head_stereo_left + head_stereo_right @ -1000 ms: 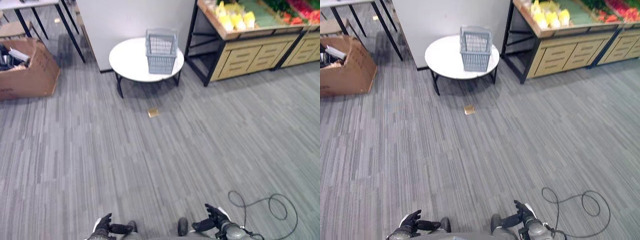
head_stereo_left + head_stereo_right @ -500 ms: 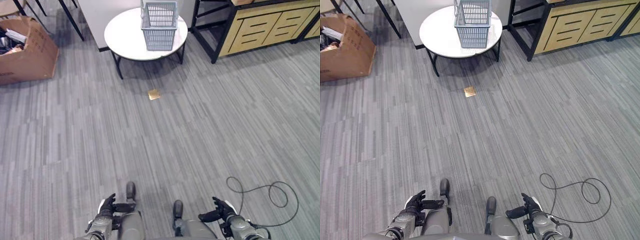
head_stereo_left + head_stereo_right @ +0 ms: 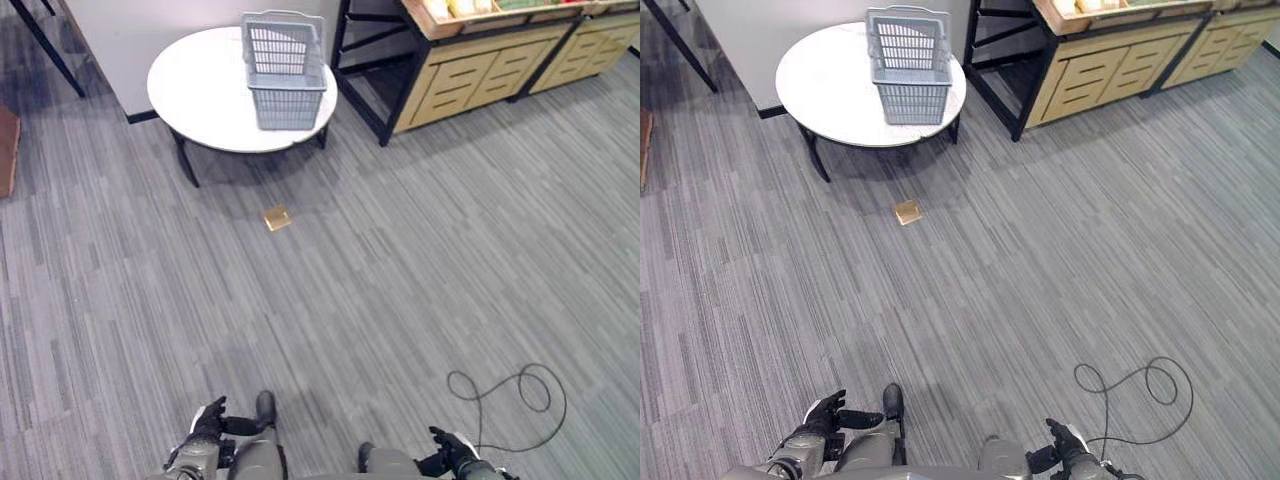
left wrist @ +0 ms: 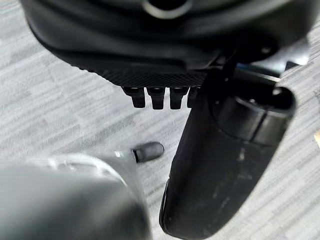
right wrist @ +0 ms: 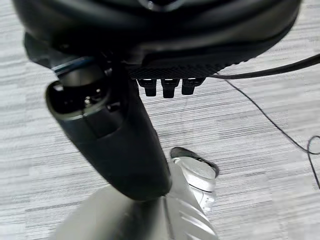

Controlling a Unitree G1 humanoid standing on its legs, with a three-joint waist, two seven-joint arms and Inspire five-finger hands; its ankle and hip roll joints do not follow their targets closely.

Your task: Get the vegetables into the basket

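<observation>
Grey striped carpet floor [image 3: 420, 260] across the room as I see it, a pale wall panel [image 3: 150, 30] at the far side. Item one: grey plastic basket [image 3: 283, 72], upright, handle raised, standing on the round white tabletop [image 3: 200, 95] toward its right side; I cannot make out anything inside it. Item two: wooden produce stand [image 3: 480, 60] with drawer fronts, to the right of the tabletop and apart from it; pale yellow vegetables [image 3: 462, 7] lie on its upper tray at the edge of my view. Item three: small tan square [image 3: 277, 217] on the floor just in front of the tabletop. Item four: left hand [image 3: 207, 425], low and near, fingers relaxed and spread, holding nothing. Item five: right hand [image 3: 1065, 440], likewise low, fingers loose, empty, well apart from the basket.
</observation>
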